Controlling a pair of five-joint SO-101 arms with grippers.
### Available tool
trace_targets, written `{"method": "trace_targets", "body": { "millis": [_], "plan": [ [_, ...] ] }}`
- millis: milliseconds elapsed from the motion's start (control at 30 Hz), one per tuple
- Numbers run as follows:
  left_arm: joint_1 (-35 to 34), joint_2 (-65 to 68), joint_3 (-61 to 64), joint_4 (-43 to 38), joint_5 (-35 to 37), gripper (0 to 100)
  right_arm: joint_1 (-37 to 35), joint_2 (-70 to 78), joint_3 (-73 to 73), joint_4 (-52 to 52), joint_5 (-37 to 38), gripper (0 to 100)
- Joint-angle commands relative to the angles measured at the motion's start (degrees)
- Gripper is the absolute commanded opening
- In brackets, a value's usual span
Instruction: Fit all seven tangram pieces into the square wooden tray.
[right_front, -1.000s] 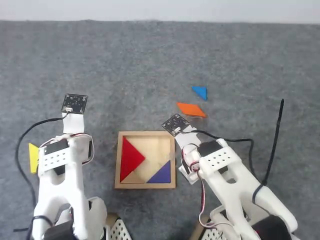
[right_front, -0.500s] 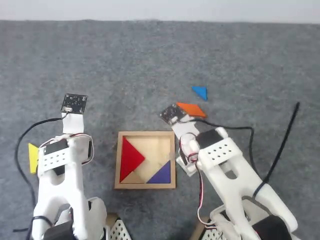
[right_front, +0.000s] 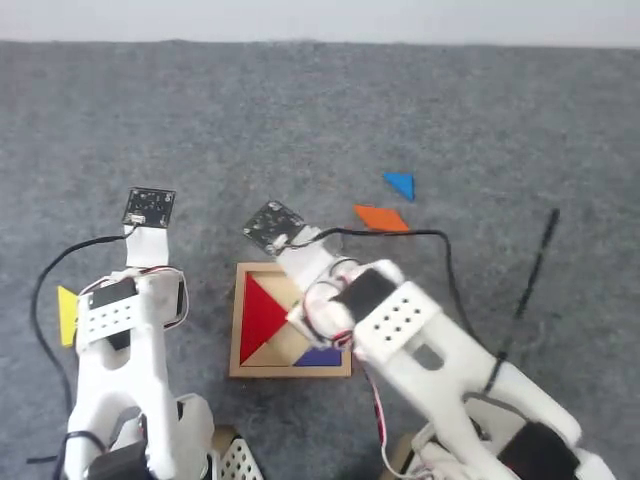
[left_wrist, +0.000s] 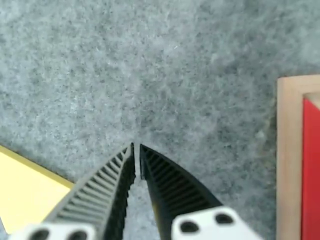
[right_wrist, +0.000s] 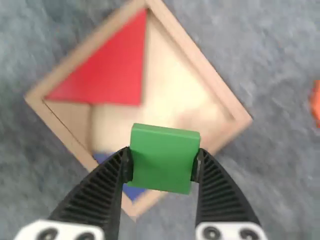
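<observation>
Swinging leftward over the last second, the right arm has gone from beside the tray's right edge to a place over the tray itself, and the orange piece it partly covered half a second ago now lies in full sight; the left arm has kept still. Farthest left on the grey felt table lies the yellow piece, partly under the left arm. The left wrist view shows the left gripper with its fingers pressed together and nothing between them, tips low over bare felt, the yellow piece just beside it on one side and the tray's rim further off on the other. The square wooden tray sits between the two arms. A red triangle lies flat against its left wall, and a blue-violet triangle lies along its near edge toward the right corner. In the right wrist view the right gripper is clamped on a green square piece, one finger against each of two opposite sides, held above the tray near the blue-violet triangle, with the red triangle beyond it across bare wood. To the right of the tray and further back, the orange piece rests flat on the felt. A small blue triangle lies near it, a little further back, the two not touching.
</observation>
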Motion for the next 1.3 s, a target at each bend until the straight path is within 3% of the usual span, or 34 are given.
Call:
{"method": "trace_targets", "body": {
  "millis": [0,200,367,667,867,1000,1200,1267],
  "plan": [
    [-0.09,0.18,-2.68,-0.97,-0.79,1,-3.21,3.12,-1.32,-5.14,-3.96,6.3],
    [-0.09,0.18,-2.68,-0.97,-0.79,1,-8.57,10.33,-1.58,-5.93,-4.22,6.4],
    [-0.09,0.18,-2.68,-0.97,-0.79,1,-9.01,13.76,-1.93,-8.92,-3.34,7.0],
    [-0.09,0.18,-2.68,-0.97,-0.79,1,-9.01,14.55,-1.93,-8.57,-1.23,36.8],
    [-0.09,0.18,-2.68,-0.97,-0.79,1,-8.75,14.37,-2.02,-8.13,-1.23,38.7],
    [-0.09,0.18,-2.68,-0.97,-0.79,1,-6.20,10.86,-4.48,-2.15,-1.05,31.0],
    [-0.09,0.18,-2.68,-0.97,-0.79,1,1.71,5.85,-0.97,-5.58,3.52,0.0],
    [-0.09,0.18,-2.68,-0.97,-0.79,1,1.98,6.99,1.76,-9.71,4.04,3.5]
  ]
}}
